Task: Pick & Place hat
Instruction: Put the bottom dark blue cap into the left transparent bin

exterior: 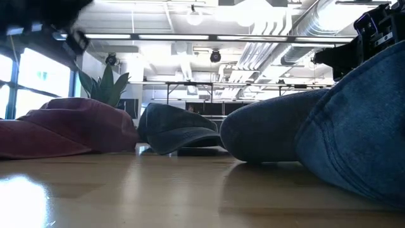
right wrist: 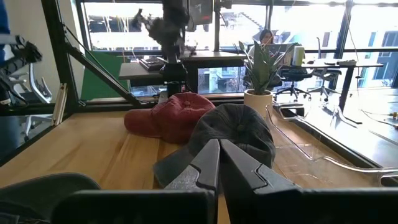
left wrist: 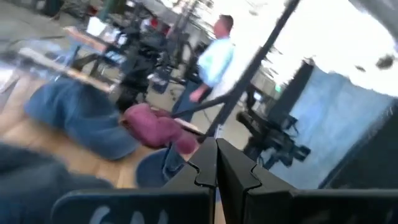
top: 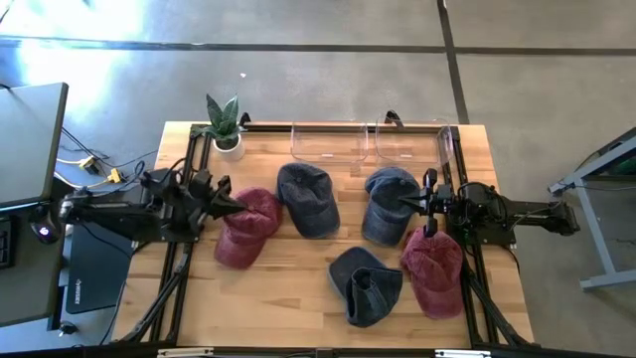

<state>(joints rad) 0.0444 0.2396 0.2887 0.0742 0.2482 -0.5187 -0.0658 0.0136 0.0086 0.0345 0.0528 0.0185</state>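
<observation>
Step in hand: neither arm has a hat; the left is moving and the right is still over the table, so I judge the pick is yet to begin.
Left gripper: the left gripper (top: 237, 205) has its fingers pressed together and holds nothing; its tip sits at the left edge of the red hat (top: 248, 227) on the table's left side.
Right gripper: the right gripper (top: 407, 206) is also pressed together and empty, pointing left over the blue hat (top: 388, 204) at right centre.
Hats: five lie on the wooden table (top: 298, 288). A dark grey hat (top: 308, 197) sits between the red hat and the blue hat. A second blue hat (top: 366, 285) lies nearer, upturned or crumpled. A second red hat (top: 434, 270) lies at the near right, just beside the right arm.
Containers: two clear bins, the left bin (top: 329, 143) and the right bin (top: 412, 143), stand side by side along the far edge. Both look empty; no hat is in either.
Other: a potted plant (top: 225, 125) stands at the far left corner, apart from the hats.
Next move calls for: a gripper must spread its fingers, drop onto a hat's crown or brim, pinch the cloth and lift. The bins are a likely goal, though the task does not say. Soft fabric may slip or drag a neighbouring hat.
</observation>
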